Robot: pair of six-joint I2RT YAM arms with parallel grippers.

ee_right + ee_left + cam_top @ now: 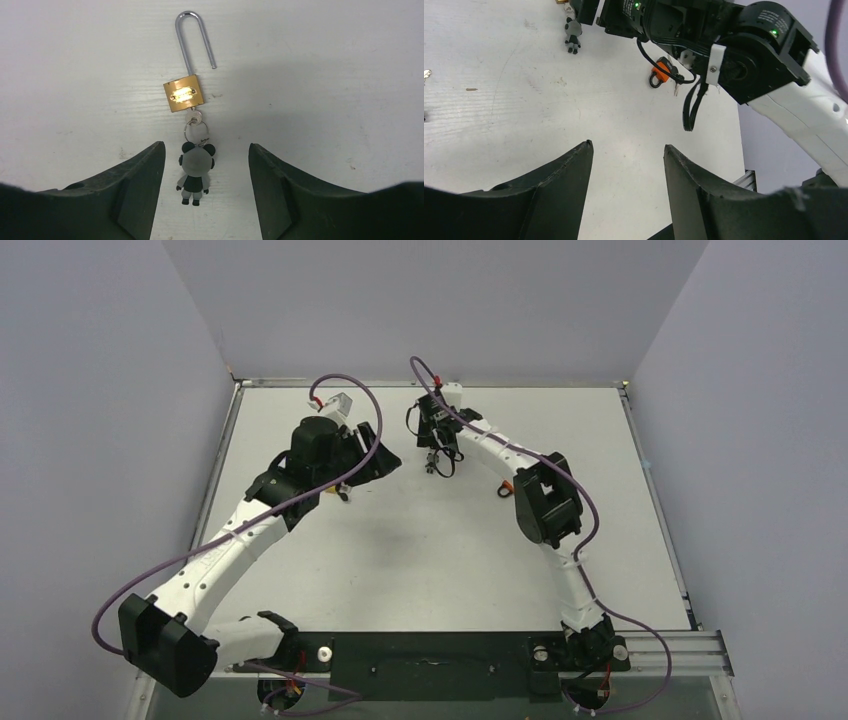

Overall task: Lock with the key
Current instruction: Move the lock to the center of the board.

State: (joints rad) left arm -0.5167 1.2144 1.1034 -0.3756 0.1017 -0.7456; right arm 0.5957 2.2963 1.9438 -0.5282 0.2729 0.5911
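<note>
Two white-and-black jointed arms are bolted at the near edge of a matte, pale grey worktop (420,570), the left arm (230,550) angled inward from the left and the right arm (575,570) from the right.

The left claw (627,145) is held about half open above bare worktop. Its two dark, wedge-shaped plastic fingers (569,170) are spread and nothing is gripped between them. Faint scuffs and specks are visible on the surface beneath it.

Further out, a small orange-bodied padlock with a dark curved shackle (661,70) lies flat on the worktop just beside the right arm's black elbow housing.

Further still, toward the far middle of the worktop, the right claw (206,146) is pointed down with its fingers (280,175) about half parted and nothing grasped. A rubbery grey-and-black panda figure charm (195,172) is seen lying between them, apart from both fingers. The charm is joined by a thin wire ring (196,132) to a small silver key (194,118), whose blade is seated in the underside of a square brass padlock (183,93).

The padlock lies flat, with an engraved oval plate on its polished face. Its long, U-shaped chrome shackle (190,40) extends away from the claw. One leg is set in the body, while the free end hangs clear and is swung out past the body's right edge, so the lock is open.
</note>
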